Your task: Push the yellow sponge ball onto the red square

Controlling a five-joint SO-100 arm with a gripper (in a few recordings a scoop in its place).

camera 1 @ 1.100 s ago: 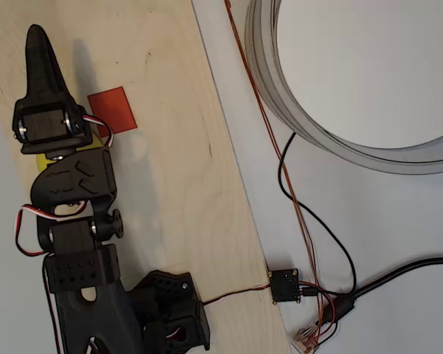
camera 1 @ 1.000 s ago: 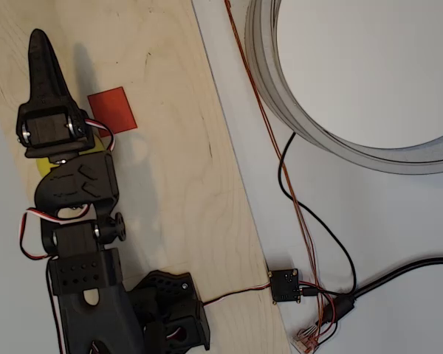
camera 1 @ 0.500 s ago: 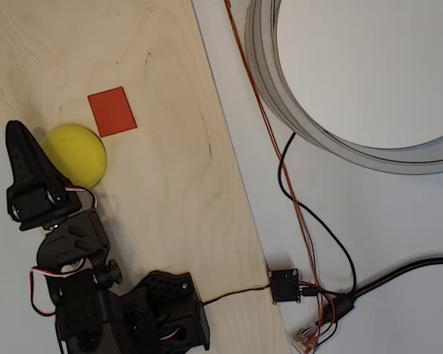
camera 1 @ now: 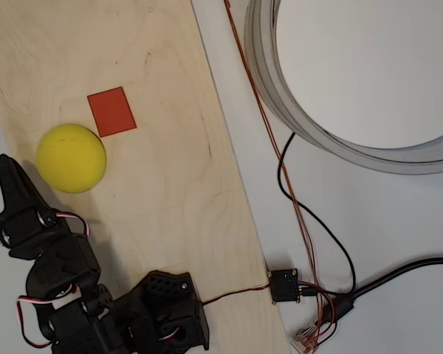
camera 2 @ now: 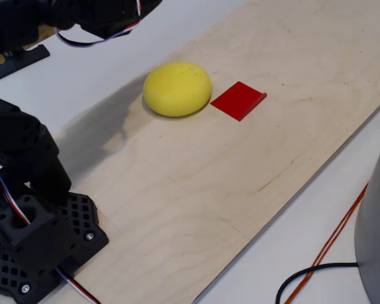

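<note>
We are looking down on a pale plywood board [camera 1: 170, 147] lying on a white table [camera 1: 399, 221]. The yellow sponge ball [camera 1: 71, 158] is sitting on the board near its left edge in the overhead view. The red square [camera 1: 112, 111] is lying flat on the wood just up and to the right of the ball, tilted, 1 corner all but meeting the ball's outline. In the fixed view the ball [camera 2: 177, 88] is resting just left of the square [camera 2: 239, 100]; we are seeing only a thin strip of wood between them there, and we cannot tell whether the 2 are touching. The ball is not sitting on the square.

The black gripper [camera 1: 12, 184] is hanging below and left of the ball in the overhead view, its pointed tip aiming up the picture, off the board's left edge and apart from the ball. We are seeing the fingers as 1 dark wedge with no gap between them, so they are reading as together, holding nothing. Red, white and black servo wires [camera 1: 72, 218] are looping beside the wrist. The arm's base [camera 1: 166, 310] is standing at the board's lower end.

To the right, a big grey ring [camera 1: 280, 96] is lying on the table. Thin orange and black cables [camera 1: 295, 199] are running down past it to a small black module [camera 1: 285, 285] at the board's edge.
</note>
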